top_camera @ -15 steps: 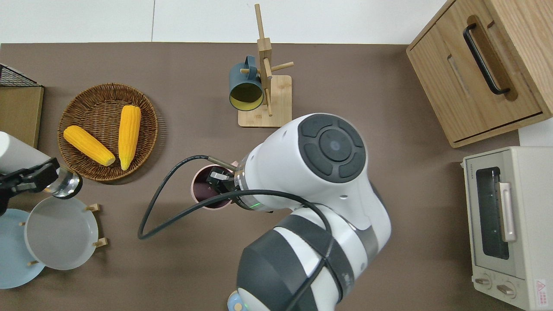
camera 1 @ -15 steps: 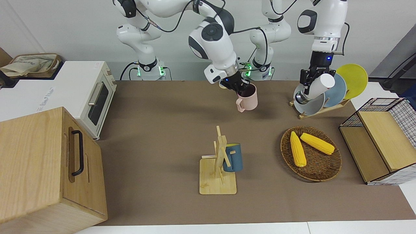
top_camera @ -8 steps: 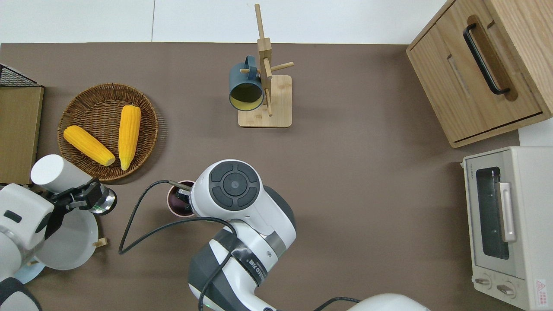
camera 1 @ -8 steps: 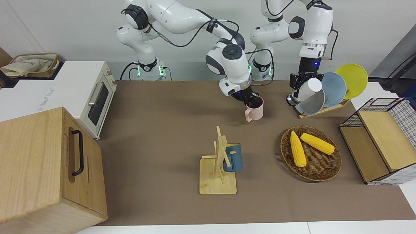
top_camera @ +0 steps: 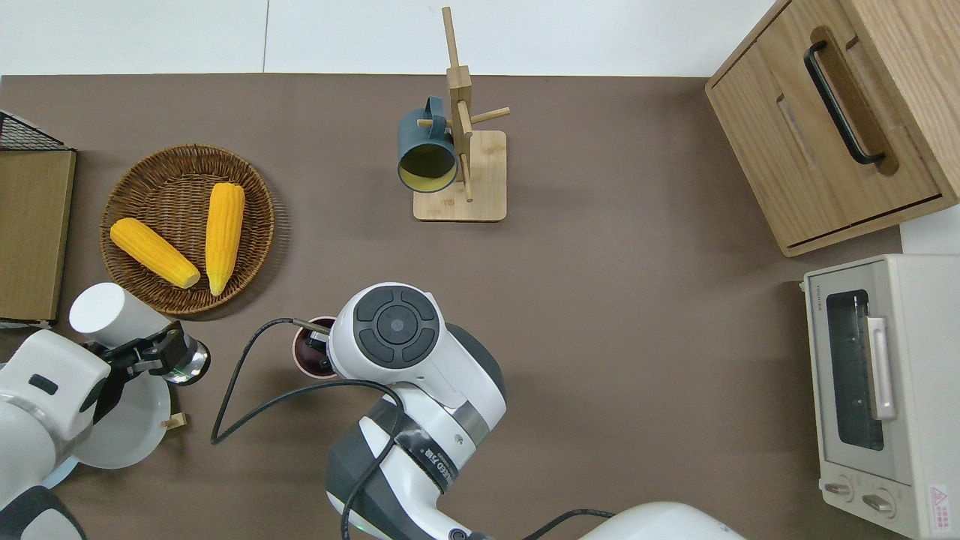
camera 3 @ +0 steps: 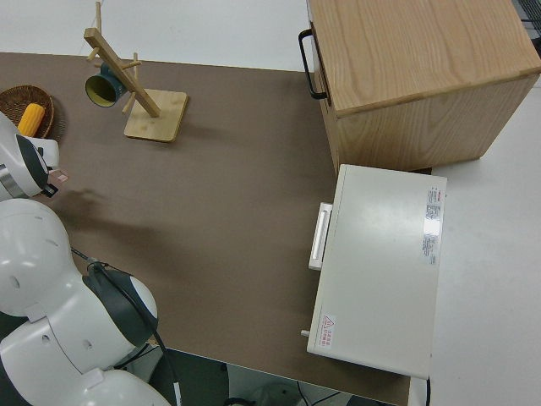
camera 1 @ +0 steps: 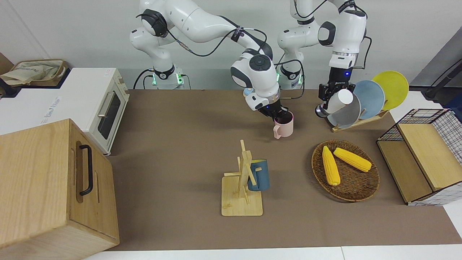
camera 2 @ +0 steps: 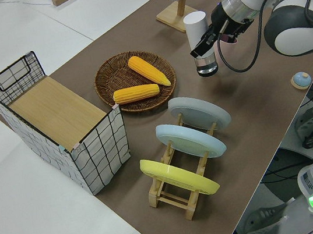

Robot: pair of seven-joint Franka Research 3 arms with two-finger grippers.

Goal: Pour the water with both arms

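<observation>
While the right gripper (camera 1: 279, 115) pinches the rim of a pale pink ceramic mug (camera 1: 284, 127) with a dark inside, the mug is held upright just above the brown table mat (camera 1: 180, 151), its handle turned away from the robots. One black finger sits inside the mug and the other outside its wall.

The left gripper (camera 1: 330, 96) is clamped around a white cylindrical bottle with a silver metal base (camera 1: 337, 102), held in the air and tilted, its white top pointing away from the robots and its silver end toward them. From overhead the bottle (top_camera: 127, 328) hangs over the mat between a round brown wicker basket (top_camera: 176, 169) holding two yellow corn cobs (top_camera: 224, 232) and a pale grey plate (top_camera: 127, 427) in a wooden plate rack (camera 2: 177, 193). The mug and bottle are apart, the mug closer to the table's middle.

Farther from the robots stands a wooden mug tree (camera 1: 243, 180) with a dark blue mug (camera 1: 260, 175) hung on it. A white toaster oven (camera 1: 104, 108) and a wooden cabinet with a black handle (camera 1: 54, 187) sit at the right arm's end of the table; a wire basket with a wooden lid (camera 1: 422, 159) sits at the left arm's end.
</observation>
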